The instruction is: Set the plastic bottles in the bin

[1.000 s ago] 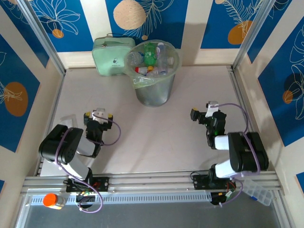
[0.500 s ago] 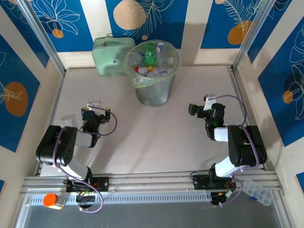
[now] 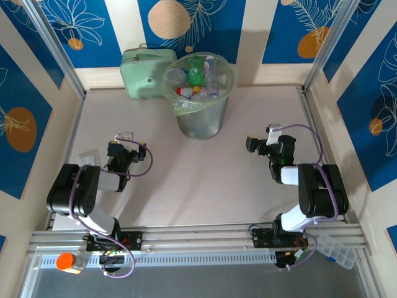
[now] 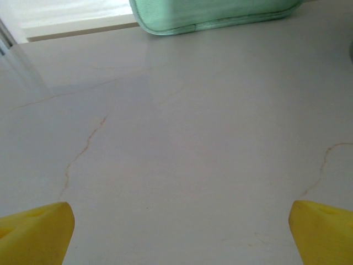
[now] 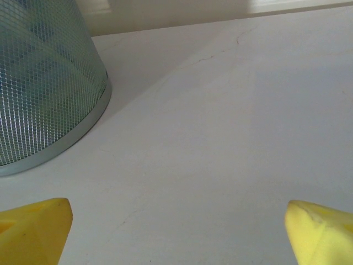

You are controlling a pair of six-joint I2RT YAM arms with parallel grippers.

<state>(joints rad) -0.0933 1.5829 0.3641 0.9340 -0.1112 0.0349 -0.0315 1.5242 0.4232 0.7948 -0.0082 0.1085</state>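
The bin (image 3: 200, 118), a tall grey translucent bucket with a pale green liner, stands at the back middle of the table, and its meshed wall (image 5: 38, 94) fills the upper left of the right wrist view. Several plastic bottles (image 3: 197, 76) lie inside it, clear and green with coloured caps. My left gripper (image 3: 126, 151) rests low at the left, folded back near its base, open with nothing between its yellow fingertips (image 4: 36, 232). My right gripper (image 3: 265, 147) sits at the right, also open and empty, its yellow fingertips (image 5: 320, 232) wide apart over bare table.
A pale green zipped case (image 3: 146, 69) lies behind and left of the bin, its lower edge (image 4: 215, 14) seen in the left wrist view. A flat clear packet (image 3: 89, 158) lies at the left edge. An orange-capped item (image 3: 69, 262) rests below the front rail.
Both arms, already folded, shifted slightly forward a second ago; over the last half second they have barely moved. The bin and bottles are unchanged.
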